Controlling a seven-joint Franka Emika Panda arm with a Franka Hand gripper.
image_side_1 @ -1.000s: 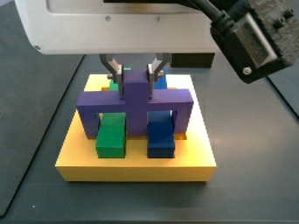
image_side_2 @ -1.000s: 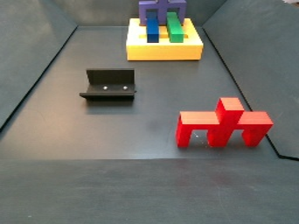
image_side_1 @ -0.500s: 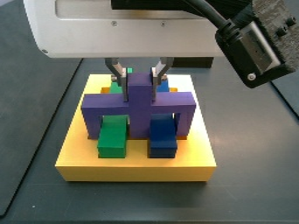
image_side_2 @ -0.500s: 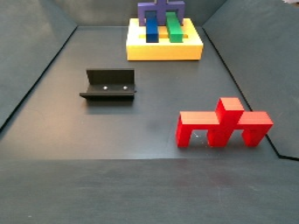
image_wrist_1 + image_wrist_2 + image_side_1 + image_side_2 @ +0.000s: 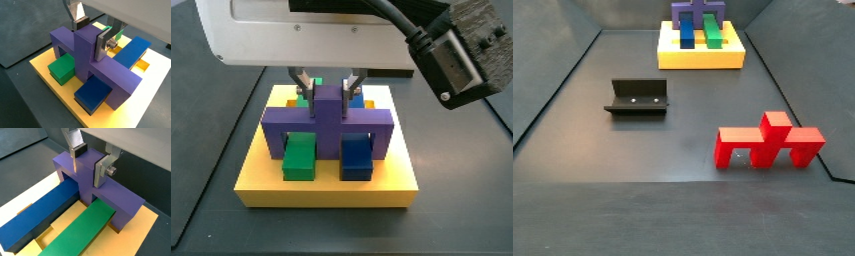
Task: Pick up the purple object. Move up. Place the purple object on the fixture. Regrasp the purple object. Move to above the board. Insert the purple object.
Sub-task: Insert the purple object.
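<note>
Wrist views close above the board (image 5: 50, 80), side views near (image 5: 327, 190) and far (image 5: 700, 55), end effector (image 5: 327, 78) over it.

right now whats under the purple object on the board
Under the purple object, gripped at its stub by the claw, the green bar and blue bar pass between its legs on the yellow board. The leg slots are covered.

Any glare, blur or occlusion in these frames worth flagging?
In a side view the white housing and a blurred dark camera body fill the top, hiding most of the gripper above the purple object. In a wrist view the board is washed out near one edge. The other side view is sharp: fixture, red piece.
</note>
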